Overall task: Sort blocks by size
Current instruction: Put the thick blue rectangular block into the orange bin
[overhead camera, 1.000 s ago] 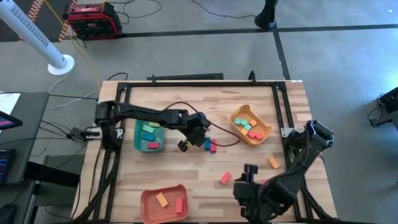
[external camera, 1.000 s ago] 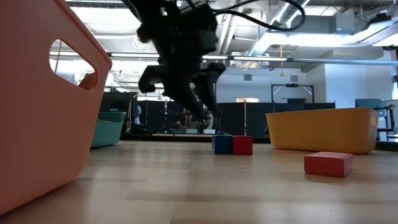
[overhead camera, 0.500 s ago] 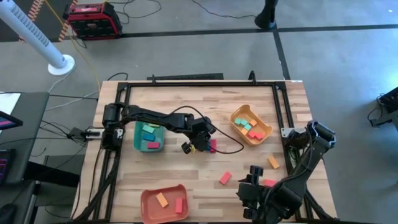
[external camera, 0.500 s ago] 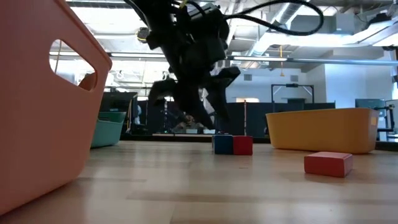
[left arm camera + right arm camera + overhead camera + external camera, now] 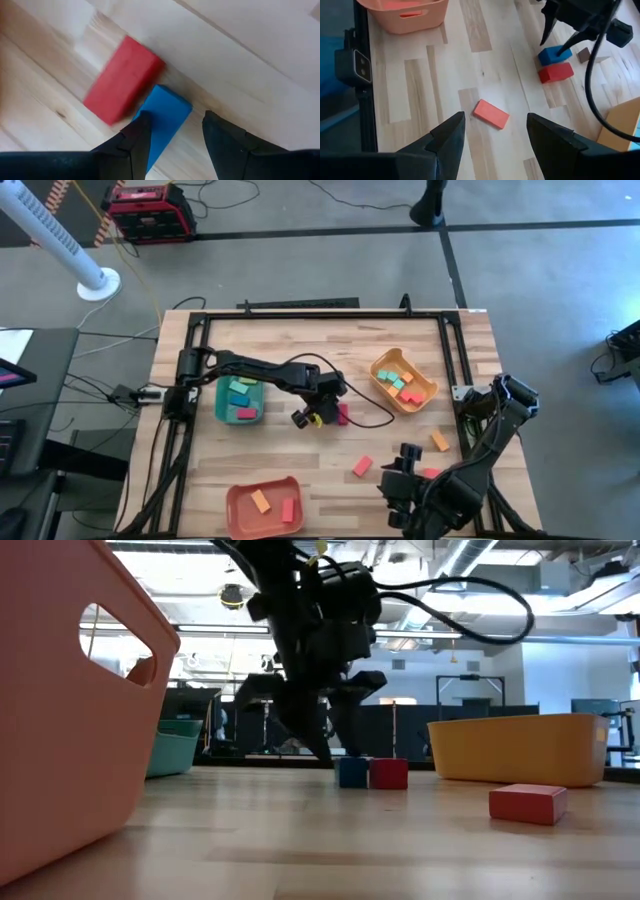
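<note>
Blue, and lying flat on the wooden table (image 5: 300,455), a small block (image 5: 162,120) sits partly between the spread fingers (image 5: 135,142) of the left end effector (image 5: 172,145), which is lowered over the middle of the table. One finger overlaps the block's edge; the other stands on bare wood just beside it, so the jaws are apart and not clamped. Touching the blue block's far side is a red block (image 5: 122,80), just beyond the fingertips. From table height the pair shows as blue (image 5: 352,772) and red (image 5: 388,773) side by side under the dark arm.

Farther out from that end effector, a green tray (image 5: 222,402) holding blocks lies toward the arm's base, and a yellow-orange tray (image 5: 428,392) with blocks lies on the opposite side.

Over the table's near right part hangs the right end effector (image 5: 492,132), fingers apart and empty. A salmon-red block (image 5: 491,113) lies just ahead of it, and the salmon-red tray (image 5: 402,20) sits well beyond.
</note>
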Controlling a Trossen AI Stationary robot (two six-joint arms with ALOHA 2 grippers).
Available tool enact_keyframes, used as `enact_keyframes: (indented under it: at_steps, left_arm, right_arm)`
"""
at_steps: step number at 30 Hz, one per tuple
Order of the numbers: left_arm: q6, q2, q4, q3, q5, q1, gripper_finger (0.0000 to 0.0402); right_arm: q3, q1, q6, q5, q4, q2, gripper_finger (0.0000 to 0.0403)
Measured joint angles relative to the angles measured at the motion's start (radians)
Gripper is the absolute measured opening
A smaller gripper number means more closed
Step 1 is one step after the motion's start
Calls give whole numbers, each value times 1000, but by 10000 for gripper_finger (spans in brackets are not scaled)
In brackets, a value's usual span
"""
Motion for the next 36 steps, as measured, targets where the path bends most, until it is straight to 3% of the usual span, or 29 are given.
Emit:
enact_keyframes:
  at_steps: [8, 18, 24, 33, 36]
  left_arm:
    - [-95, 5, -195, 91, -8, -20, 166]
    - [-62, 5, -194, 116, -95, -79, 166]
    - [-203, 3, -156, 116, -120, -70, 166]
    - [-183, 3, -193, 93, 95, -83, 166]
    - [-179, 3, -188, 78, 112, -87, 166]
  right_arm:
    - [0, 14, -5, 2, -21, 0, 244]
    - [0, 44, -6, 45, -23, 0, 244]
    - [0, 44, -6, 45, -27, 0, 244]
    - [0, 44, -7, 45, -49, 0, 244]
    - [0, 44, -7, 45, -48, 0, 244]
